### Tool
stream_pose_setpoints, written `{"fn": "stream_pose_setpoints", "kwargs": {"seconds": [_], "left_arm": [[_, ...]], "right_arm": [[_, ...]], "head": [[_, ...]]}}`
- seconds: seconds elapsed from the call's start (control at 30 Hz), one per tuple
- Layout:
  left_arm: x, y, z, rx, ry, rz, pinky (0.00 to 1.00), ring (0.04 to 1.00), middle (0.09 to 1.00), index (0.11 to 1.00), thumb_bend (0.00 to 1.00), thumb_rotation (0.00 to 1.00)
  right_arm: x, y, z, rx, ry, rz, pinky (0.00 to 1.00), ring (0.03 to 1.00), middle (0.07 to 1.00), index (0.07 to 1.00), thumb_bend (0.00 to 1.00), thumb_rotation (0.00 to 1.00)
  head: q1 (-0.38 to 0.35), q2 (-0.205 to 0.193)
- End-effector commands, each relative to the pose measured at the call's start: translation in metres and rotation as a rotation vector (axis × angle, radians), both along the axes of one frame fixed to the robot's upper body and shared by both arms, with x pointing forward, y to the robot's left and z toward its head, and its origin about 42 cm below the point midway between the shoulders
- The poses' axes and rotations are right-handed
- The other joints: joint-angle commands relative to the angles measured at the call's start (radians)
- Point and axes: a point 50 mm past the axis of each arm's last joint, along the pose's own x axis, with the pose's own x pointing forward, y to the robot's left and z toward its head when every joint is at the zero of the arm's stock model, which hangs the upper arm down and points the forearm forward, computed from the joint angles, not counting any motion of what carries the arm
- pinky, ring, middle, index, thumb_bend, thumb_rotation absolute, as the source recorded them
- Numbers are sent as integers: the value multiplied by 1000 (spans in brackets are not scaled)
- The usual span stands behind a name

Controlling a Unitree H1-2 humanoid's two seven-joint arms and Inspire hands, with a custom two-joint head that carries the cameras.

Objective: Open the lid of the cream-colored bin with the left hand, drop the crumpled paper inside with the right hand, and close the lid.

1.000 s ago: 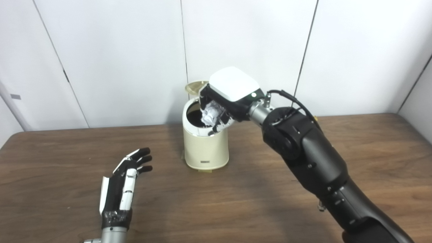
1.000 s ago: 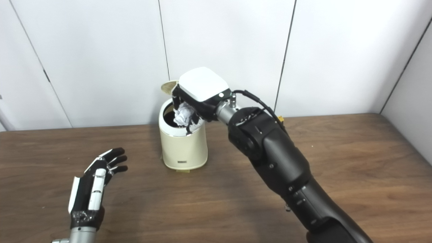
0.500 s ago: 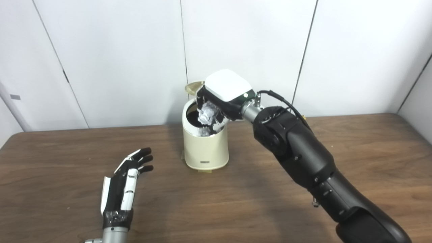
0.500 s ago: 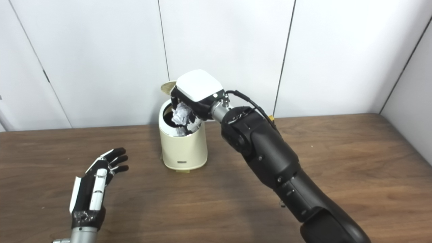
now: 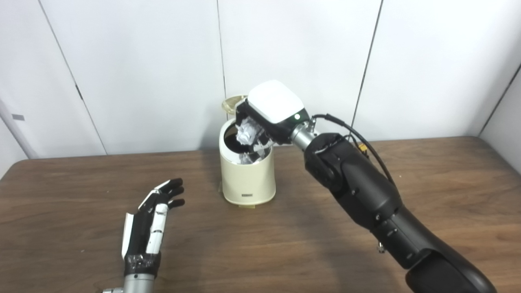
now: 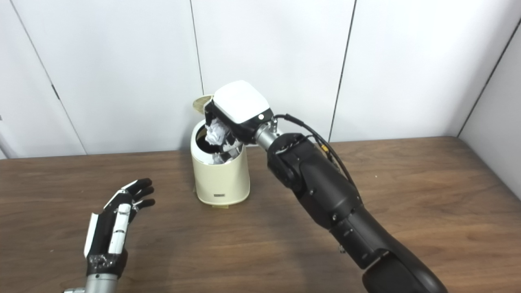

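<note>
At centre frame we see the bin [image 5: 247, 179], a smooth cream cylinder with rounded edges and a dark inside, standing on the table [image 5: 285, 244], whose brown wood grain runs side to side. Its round lid [image 5: 230, 104] stands tipped up behind the mouth, mostly hidden by the right hand [image 5: 266, 118]. A small dark label sits low on the bin's front; we cannot read it.

The right hand, black with a glossy white rounded back plate and a small green light, hangs over the open mouth with its fingers curled around the paper [image 5: 246, 132], a white, sharply creased ball held just above the rim. A second bit of crumpled white shows lower, inside the bin near its middle. A black cable loops from the wrist along the matte black forearm.

At lower left, the left hand [image 5: 148, 228] lies well apart from the bin, black with white panels, fingers apart and holding nothing; dark tape wraps its wrist.

The right eye view shows more of the table's right end; otherwise both views agree. White wall panels with dark seams fill the background.
</note>
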Motion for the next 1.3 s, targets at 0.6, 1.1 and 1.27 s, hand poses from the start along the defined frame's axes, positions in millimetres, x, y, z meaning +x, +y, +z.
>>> {"fn": "stream_pose_setpoints", "kwargs": {"seconds": [0.6,1.1,1.27], "left_arm": [[-3,-3,-6,15,16,2,718,799,811,780,390,820],[-5,-3,-4,22,16,1,707,788,807,781,395,832],[-5,-4,-3,17,22,6,704,782,803,781,389,822]], "right_arm": [[-2,-2,13,-32,-141,31,346,428,565,447,511,0],[-4,-2,9,-59,-154,-5,340,444,576,459,509,0],[-3,-3,9,-63,-157,-22,361,457,580,456,508,0]], "head": [[-3,6],[-6,12],[-5,12]]}}
